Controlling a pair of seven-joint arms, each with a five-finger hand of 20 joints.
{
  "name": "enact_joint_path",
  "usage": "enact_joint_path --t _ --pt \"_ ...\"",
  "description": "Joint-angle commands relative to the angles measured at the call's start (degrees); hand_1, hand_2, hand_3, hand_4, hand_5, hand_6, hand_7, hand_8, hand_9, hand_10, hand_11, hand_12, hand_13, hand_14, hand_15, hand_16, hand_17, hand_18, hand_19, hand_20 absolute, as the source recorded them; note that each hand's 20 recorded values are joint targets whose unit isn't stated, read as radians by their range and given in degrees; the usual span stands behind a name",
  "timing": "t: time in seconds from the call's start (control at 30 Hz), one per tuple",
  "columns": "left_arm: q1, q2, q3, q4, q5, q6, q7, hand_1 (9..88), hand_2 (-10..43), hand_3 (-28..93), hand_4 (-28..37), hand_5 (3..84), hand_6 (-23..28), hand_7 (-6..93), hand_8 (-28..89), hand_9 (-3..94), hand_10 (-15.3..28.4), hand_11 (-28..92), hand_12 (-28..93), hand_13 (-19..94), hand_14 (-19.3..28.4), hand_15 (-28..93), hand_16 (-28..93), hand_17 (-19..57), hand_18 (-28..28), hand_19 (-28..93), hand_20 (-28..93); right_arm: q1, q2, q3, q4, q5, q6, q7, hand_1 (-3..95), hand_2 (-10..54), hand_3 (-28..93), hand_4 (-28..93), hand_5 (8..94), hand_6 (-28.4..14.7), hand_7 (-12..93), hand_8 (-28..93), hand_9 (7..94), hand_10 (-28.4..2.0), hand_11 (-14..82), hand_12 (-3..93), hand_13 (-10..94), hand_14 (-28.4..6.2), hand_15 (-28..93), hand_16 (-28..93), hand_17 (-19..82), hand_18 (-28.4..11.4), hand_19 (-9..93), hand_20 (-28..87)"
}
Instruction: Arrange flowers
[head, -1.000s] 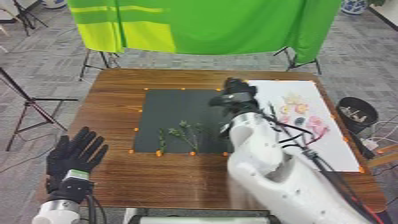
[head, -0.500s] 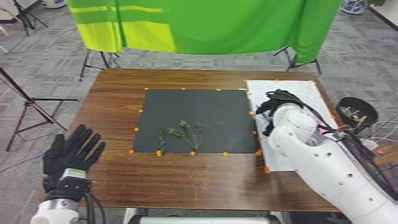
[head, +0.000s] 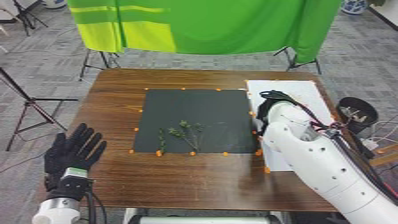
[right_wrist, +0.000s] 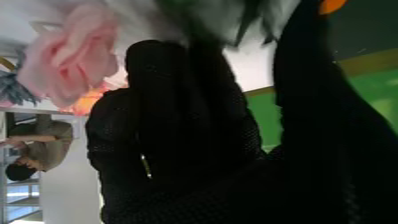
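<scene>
Right hand closing, likely to grab a flower
Its thumb is apart, near the pink flower on the white sheet, maybe to add blooms to the stems on the mat.

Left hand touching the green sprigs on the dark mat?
Apart. In the head view, brown table and a strip of dark mat lie between the left hand and the nearest green sprig.

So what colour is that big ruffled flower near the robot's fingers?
Pale pink; the ruffled fabric-like flower shows best in the right wrist view.
</scene>
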Motion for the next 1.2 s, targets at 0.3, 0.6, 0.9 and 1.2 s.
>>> enact_joint_path --t 0.3,0.6,0.9,1.2 --pt "0.3 -1.04 0.43 0.10 0.09 -0.74 -1.00 29.0 14.8 70 -28.3 46.3 10.5 12.9 -7 36.9 15.9 27 14 28 17.7 48 -6 -6.0 17.1 44 17 -4.2 -0.4 -1.6 0.6 -0.9 3.7 0.4 65.9 -9.5 70 -28 55.4 -0.4 79 14 85.6 -8.0 12.1 39.2 71 -8.2 54 43 36 -24.7 88 44" --pt "0.7 -1.22 0.45 0.24 0.79 -1.34 -0.94 29.3 14.4 70 -28.3 46.3 10.4 13.0 -7 36.9 15.8 27 14 28 17.6 48 -6 -6.0 17.2 44 17 -6.7 4.2 1.7 -10.2 -2.2 10.6 -6.8 67.2 -9.5 71 -28 57.9 -1.3 78 14 87.9 -7.0 13.2 44.3 73 -8.0 54 45 37 -24.6 88 44" --pt "0.4 -1.02 0.54 0.37 0.90 -1.77 -1.34 29.4 14.2 70 -28.3 45.9 10.3 13.0 -7 36.6 15.7 27 14 27 17.5 47 -6 -6.1 17.1 43 17 -6.3 3.9 0.9 -19.9 -4.4 11.1 -13.7 66.9 -9.5 71 -28 58.1 -1.2 78 14 87.6 -6.9 13.1 45.3 73 -7.8 54 46 36 -24.0 88 45" --pt "1.3 -0.71 0.04 0.02 0.67 -0.89 -1.26 29.4 14.4 70 -28.3 45.9 10.3 13.0 -7 36.6 15.7 27 14 27 17.6 47 -6 -6.2 17.2 43 17 -16.6 4.7 5.8 -25.7 -9.2 1.4 -1.0 42.6 -9.5 74 -27 59.9 -7.5 36 -7 73.0 -18.7 20.0 20.9 63 -16.5 59 24 34 -26.5 89 38"
